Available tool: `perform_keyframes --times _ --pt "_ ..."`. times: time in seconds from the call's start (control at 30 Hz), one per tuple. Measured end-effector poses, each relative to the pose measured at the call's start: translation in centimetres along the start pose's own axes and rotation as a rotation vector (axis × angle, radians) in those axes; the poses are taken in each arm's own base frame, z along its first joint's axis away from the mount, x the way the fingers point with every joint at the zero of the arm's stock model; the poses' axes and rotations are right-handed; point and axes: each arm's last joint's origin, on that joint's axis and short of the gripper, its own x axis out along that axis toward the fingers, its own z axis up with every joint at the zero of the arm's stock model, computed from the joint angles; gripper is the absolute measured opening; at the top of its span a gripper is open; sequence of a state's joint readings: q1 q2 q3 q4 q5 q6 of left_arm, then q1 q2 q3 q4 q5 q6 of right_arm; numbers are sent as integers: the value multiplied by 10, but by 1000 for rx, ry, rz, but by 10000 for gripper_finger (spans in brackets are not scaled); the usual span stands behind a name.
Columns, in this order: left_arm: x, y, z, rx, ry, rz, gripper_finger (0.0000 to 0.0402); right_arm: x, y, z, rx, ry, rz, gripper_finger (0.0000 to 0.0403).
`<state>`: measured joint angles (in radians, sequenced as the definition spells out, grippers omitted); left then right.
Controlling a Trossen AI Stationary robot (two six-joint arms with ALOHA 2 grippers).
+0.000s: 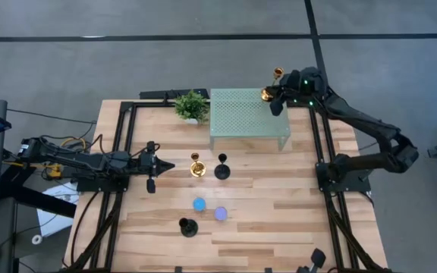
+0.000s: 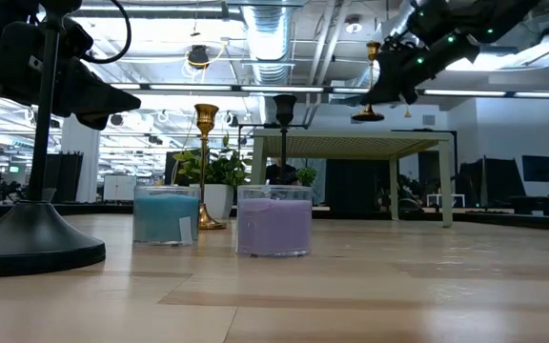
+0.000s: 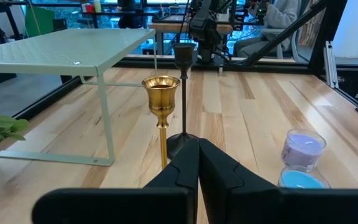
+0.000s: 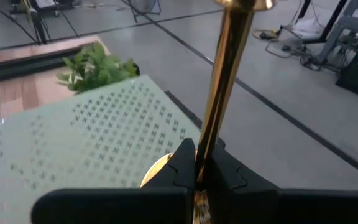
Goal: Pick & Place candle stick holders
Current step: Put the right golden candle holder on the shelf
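A pale wooden bench (image 1: pixel 279 189) carries a mint-green perforated metal rack (image 1: pixel 249 114), the landmark here. Left of the rack and nearer the front, the left pincer (image 1: pixel 167 166) waits with fingers pressed together, empty, aimed at a gold candle holder (image 1: pixel 196 166) and a black candle holder (image 1: pixel 222 168) standing just in front of the rack. Further forward sit a low blue candle holder (image 1: pixel 199 204) and a purple candle holder (image 1: pixel 220 214), glassy and likely breakable, and another black stemmed holder (image 1: pixel 187 227). Over the rack's right rear corner, the right pincer (image 1: pixel 275 92) clamps the second gold holder (image 4: pixel 229 74) by its thin stem. Polished metal looks slippery and bottom-heavy; the stem seems the best hold.
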<state>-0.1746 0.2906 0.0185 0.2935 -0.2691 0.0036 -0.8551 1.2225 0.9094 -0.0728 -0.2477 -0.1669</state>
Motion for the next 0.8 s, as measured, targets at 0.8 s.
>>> perform_keyframes --times 0.8 --pt "0 1 0 1 1 41 8 84 30 32 -35 22 285 4"
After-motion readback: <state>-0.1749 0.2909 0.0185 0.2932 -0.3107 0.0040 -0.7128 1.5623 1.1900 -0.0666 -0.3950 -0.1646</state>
